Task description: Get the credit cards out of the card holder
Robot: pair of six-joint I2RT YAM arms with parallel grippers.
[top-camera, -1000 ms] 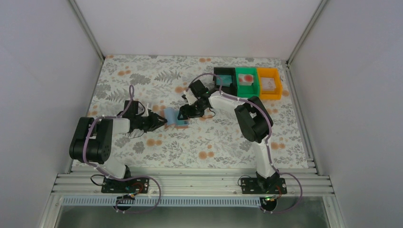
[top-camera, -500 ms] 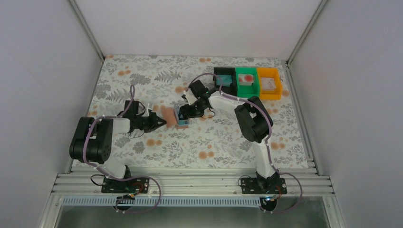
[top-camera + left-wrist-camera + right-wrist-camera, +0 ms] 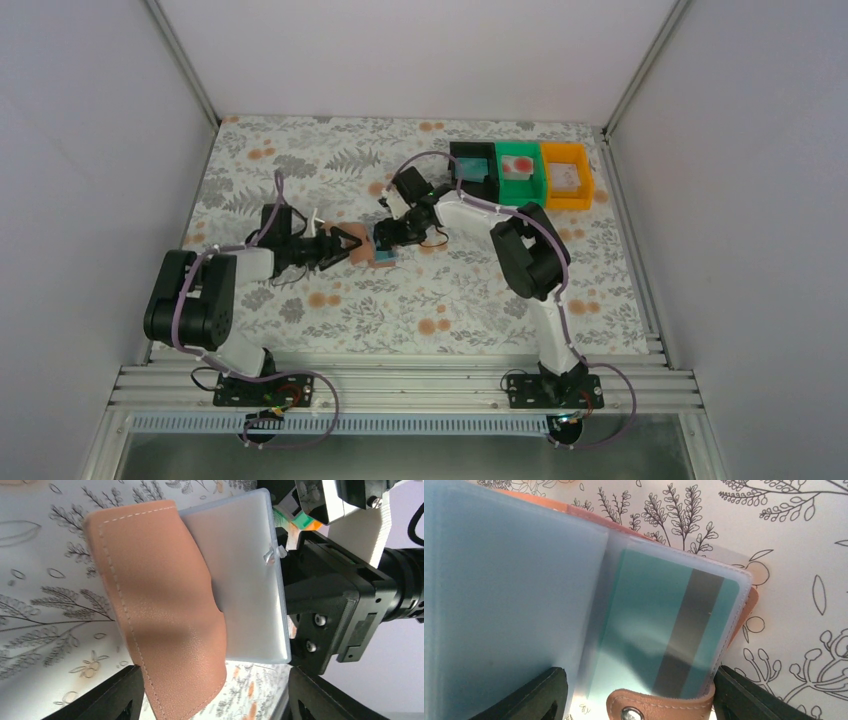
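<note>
The card holder stands part-open on the table's middle between both grippers. Its salmon-tan cover curls toward my left wrist camera, with a pale blue sleeve behind it. My left gripper is open, fingers either side of the cover without touching it. My right gripper is open over the inside of the card holder, its right finger at the holder's edge. One of the credit cards, teal with a grey stripe, sits in a clear pocket. A snap tab curls up below it.
Black, green and orange bins stand in a row at the back right, each with a card in it. White walls close in the floral table on three sides.
My left gripper closed on the salmon cover, lifted it over, then opened and rose a little. The holder now shows its salmon side. The right gripper stayed almost still.
</note>
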